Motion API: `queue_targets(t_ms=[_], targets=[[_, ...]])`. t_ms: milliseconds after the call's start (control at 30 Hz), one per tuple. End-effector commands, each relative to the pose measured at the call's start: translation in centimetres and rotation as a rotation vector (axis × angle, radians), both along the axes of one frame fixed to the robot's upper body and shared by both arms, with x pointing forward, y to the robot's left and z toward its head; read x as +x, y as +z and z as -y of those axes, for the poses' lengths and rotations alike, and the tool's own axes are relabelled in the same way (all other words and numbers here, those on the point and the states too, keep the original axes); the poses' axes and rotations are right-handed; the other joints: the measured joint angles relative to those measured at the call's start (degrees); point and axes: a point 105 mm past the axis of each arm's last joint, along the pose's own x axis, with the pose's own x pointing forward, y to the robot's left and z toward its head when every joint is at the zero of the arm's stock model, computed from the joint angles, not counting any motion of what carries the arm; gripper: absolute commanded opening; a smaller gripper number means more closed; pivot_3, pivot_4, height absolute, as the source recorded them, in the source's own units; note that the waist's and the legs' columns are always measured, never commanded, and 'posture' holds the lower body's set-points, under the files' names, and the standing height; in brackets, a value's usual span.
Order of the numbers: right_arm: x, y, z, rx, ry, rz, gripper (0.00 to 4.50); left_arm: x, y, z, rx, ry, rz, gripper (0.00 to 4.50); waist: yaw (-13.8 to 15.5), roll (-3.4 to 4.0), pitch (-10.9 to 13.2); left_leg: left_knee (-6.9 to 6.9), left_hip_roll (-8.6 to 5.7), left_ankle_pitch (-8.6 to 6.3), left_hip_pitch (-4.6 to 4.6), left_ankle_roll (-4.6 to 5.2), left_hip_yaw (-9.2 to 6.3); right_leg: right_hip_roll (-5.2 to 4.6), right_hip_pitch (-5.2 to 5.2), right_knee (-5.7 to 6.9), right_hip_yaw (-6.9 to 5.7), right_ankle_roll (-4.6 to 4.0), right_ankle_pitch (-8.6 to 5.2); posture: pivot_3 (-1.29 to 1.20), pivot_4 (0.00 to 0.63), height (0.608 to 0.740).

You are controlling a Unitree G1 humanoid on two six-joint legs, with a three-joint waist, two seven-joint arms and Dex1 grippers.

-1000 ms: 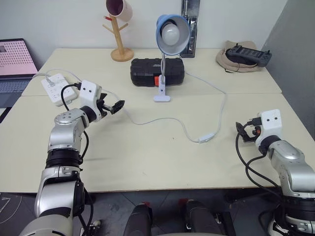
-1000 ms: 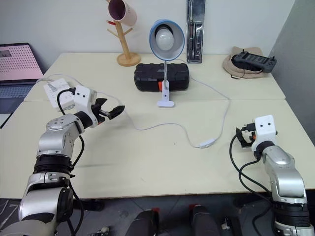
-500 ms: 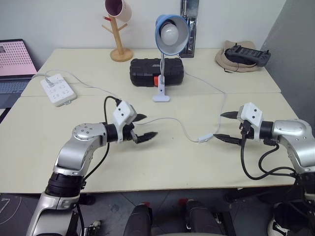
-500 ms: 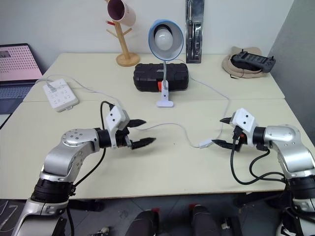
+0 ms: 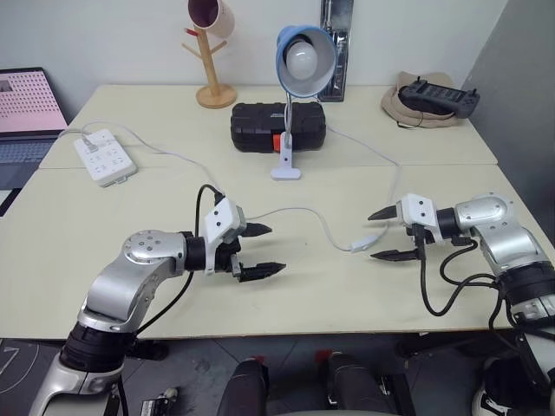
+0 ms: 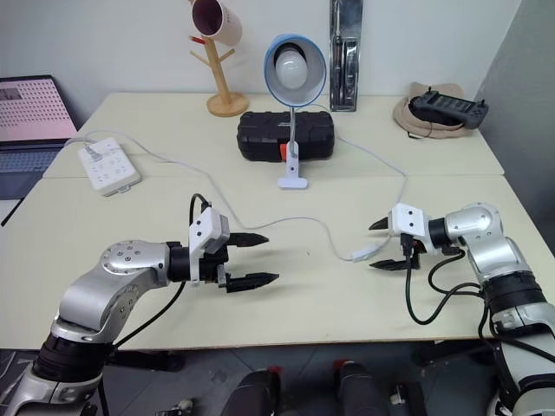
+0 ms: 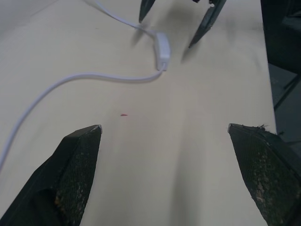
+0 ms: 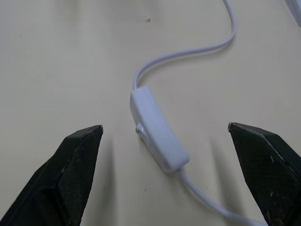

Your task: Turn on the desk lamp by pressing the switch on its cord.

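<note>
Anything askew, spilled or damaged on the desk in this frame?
Nothing stands out. The desk lamp stands upright and unlit, its cord lies loose across the table, and the switch looks intact.

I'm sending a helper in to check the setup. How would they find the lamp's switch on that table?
Start at the blue desk lamp at the back of the table and follow its thin white cord forward. The switch is the small white oblong on that cord, just ahead of the right gripper, far smaller than the white power strip.
</note>
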Motion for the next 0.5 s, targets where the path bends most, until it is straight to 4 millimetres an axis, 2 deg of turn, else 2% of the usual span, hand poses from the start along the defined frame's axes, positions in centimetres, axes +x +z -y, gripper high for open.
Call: queue_targets(t_ms=[33,100,200,300,500], targets=[[0.44,0.94,0.14,-0.026,0.034,0.036,4.5,-0.83,1.03,0.5,0.0,-0.05,0.036,4.49,0.0,0.03,0.0,0.0,0.0,0.0,0.0,0.0,0.0,0.0,0.0,0.01,0.0,0.0,0.0,0.0,0.15,0.74],[0.46,0.85,0.29,-0.026,0.038,0.027,4.5,-0.91,1.08,0.48,-0.002,-0.054,0.034,4.49,0.0,0.03,0.0,0.01,0.0,0.0,0.0,0.0,0.0,0.0,0.0,0.02,0.0,0.0,0.0,0.0,0.15,0.74],[0.53,0.73,0.38,-0.02,0.034,0.016,4.01,-1.11,1.1,0.54,-0.007,-0.065,0.024,4.5,0.0,0.03,0.0,0.01,0.0,0.0,0.01,0.0,0.0,0.0,0.0,0.02,0.0,0.0,0.0,0.0,0.15,0.74],[0.59,0.59,0.49,-0.025,0.037,0.019,3.17,-1.3,1.04,0.59,-0.003,-0.077,0.02,4.5,0.0,0.03,0.0,0.01,0.0,0.0,0.01,0.0,0.0,0.0,0.0,0.02,0.01,-0.01,0.0,0.0,0.15,0.74],[0.58,0.41,0.43,-0.027,0.046,0.014,1.79,-1.28,1.0,0.75,-0.006,-0.076,0.022,4.5,0.0,0.03,0.0,0.01,0.0,0.0,0.01,0.0,0.0,0.0,0.0,0.02,0.01,-0.01,0.01,0.0,0.15,0.74]])
